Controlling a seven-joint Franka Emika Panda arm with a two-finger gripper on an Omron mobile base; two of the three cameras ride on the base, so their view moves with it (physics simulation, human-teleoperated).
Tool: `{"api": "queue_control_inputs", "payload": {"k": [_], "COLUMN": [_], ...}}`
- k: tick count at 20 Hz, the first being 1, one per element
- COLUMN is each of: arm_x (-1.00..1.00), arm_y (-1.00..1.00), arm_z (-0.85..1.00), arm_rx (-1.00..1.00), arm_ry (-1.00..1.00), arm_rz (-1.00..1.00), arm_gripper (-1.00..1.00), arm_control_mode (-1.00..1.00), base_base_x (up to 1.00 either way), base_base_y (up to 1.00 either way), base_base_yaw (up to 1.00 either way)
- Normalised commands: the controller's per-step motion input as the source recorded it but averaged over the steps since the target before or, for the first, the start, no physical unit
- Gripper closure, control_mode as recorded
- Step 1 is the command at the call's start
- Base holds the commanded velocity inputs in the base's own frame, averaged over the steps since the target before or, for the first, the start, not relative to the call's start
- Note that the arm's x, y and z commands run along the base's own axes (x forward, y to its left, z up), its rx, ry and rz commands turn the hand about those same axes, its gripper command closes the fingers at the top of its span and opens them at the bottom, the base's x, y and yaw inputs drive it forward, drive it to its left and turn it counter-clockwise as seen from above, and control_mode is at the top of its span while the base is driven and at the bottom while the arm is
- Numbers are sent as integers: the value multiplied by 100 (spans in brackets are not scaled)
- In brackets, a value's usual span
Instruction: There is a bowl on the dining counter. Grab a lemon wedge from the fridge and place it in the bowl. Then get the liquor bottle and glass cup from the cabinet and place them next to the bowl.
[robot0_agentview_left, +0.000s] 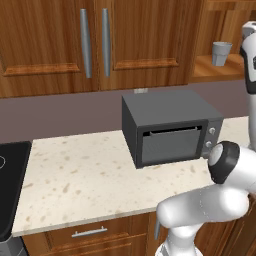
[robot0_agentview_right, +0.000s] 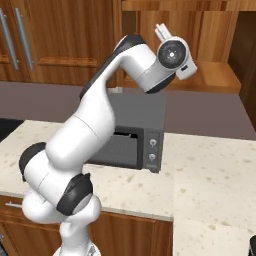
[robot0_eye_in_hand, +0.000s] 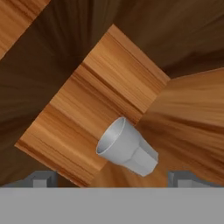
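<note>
The glass cup (robot0_agentview_left: 221, 53), a small pale grey tumbler, stands on the shelf of the open compartment at the right end of the reddish-brown cabinet (robot0_agentview_left: 50, 45). In the hand view the cup (robot0_eye_in_hand: 127, 146) appears tilted because the hand is rolled. It sits just ahead of my gripper (robot0_eye_in_hand: 113, 180), in line with the gap between the two fingertips (robot0_eye_in_hand: 41, 179). The gripper is open and holds nothing. My wrist (robot0_agentview_right: 172, 50) is raised in front of that open shelf. The bowl, lemon wedge, liquor bottle, fridge and dining counter are out of view.
A dark grey microwave (robot0_agentview_left: 170, 130) stands on the beige speckled counter (robot0_agentview_left: 75, 180) right below the shelf. A black stove top (robot0_agentview_left: 10, 185) lies at the counter's left end. The cabinet doors to the left are closed, with grey bar handles (robot0_agentview_left: 86, 42).
</note>
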Motion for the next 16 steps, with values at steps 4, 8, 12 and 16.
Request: {"api": "queue_control_inputs", "payload": {"k": [4,8,12,16], "arm_x": [43,34,32,5], "arm_y": [-32,-17,-7,0], "arm_z": [0,0,-6,-33], "arm_rx": [10,7,2,0], "arm_ry": [0,0,0,0], "arm_rz": [0,2,3,7], "arm_gripper": [-100,-100,-100,-100], "arm_control_mode": [-100,-100,-100,-100], "base_base_x": [0,0,0,0], "base_base_y": [0,0,0,0], "base_base_yaw": [0,0,0,0]}}
